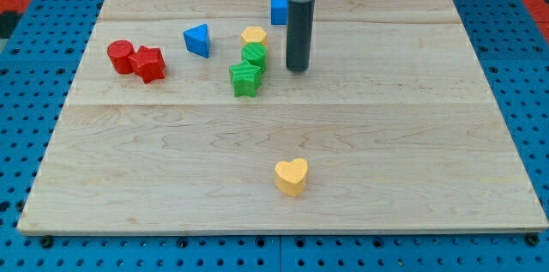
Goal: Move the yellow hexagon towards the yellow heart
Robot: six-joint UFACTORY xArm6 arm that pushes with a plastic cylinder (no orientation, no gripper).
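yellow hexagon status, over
My tip right of yellow hexagon, not touching. Yellow heart far toward view's bottom. Green blocks packed right below hexagon, in the push path.

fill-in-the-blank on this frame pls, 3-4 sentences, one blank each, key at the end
1. My tip sits to the view's ____ of the yellow hexagon.
2. The yellow heart lies toward the view's ____ from the hexagon.
3. Directly below the hexagon sit two ____ blocks.
4. The blue triangle is to the hexagon's view-____.

Missing words: right; bottom; green; left
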